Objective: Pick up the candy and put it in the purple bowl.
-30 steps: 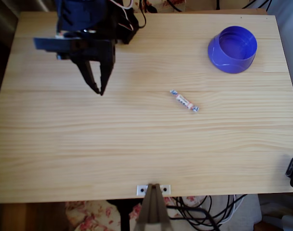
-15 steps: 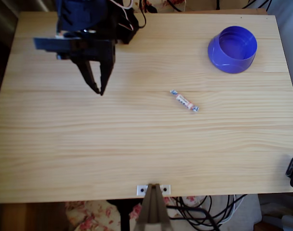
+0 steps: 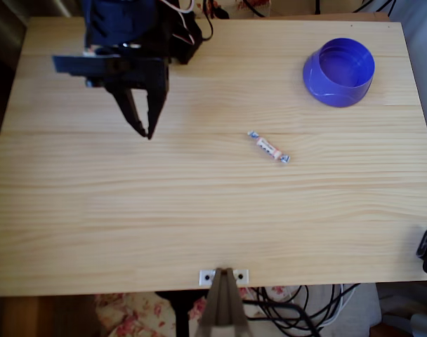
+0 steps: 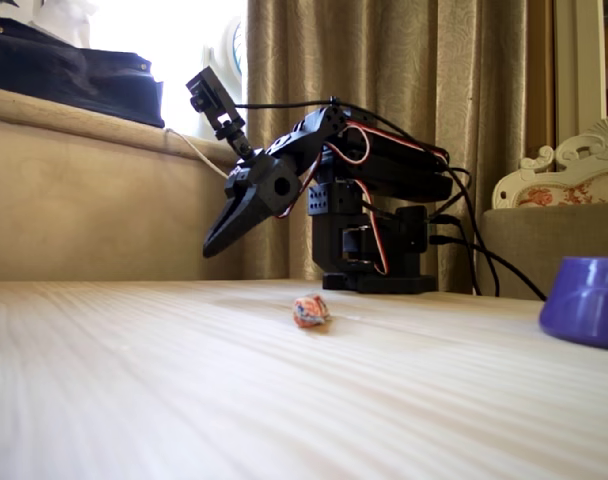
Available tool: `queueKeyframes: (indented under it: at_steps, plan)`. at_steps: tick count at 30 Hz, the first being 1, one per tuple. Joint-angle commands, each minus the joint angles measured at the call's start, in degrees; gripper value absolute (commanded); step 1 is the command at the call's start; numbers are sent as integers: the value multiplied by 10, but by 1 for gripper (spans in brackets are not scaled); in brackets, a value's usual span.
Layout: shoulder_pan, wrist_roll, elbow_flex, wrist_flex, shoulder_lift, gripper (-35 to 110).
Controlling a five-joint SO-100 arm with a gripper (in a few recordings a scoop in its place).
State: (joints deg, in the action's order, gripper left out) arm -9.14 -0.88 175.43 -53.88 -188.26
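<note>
Nothing much has changed in the last second: your gripper has barely shifted and sits where it was at the overhead view's left, raised off the table, black fingers tapering to a narrow gap, holding nothing, so the reach hasn't started. Move right and you hit the candy, a thin crinkly twist-wrap lying flat, well apart from the tips; in the fixed view it's a blurry lump, probably end-on. Far right, the purple bowl, glossy smooth plastic, is empty.
</note>
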Motion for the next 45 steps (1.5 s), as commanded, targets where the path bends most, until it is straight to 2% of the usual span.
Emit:
queueKeyframes:
  at_steps: [1, 14, 22, 25, 30, 37, 45]
  plan:
    - [3, -11, -11, -9, -8, 0]
    - [-15, 7, -11, -9, -8, 0]
    - [-16, -51, -24, 0, -8, 0]
    - [-25, 11, -87, -32, -8, -1]
    - [43, 32, -227, -120, 54, -1]
    - [90, 118, -446, -144, 308, -1]
    - [201, 175, -535, -166, 424, -1]
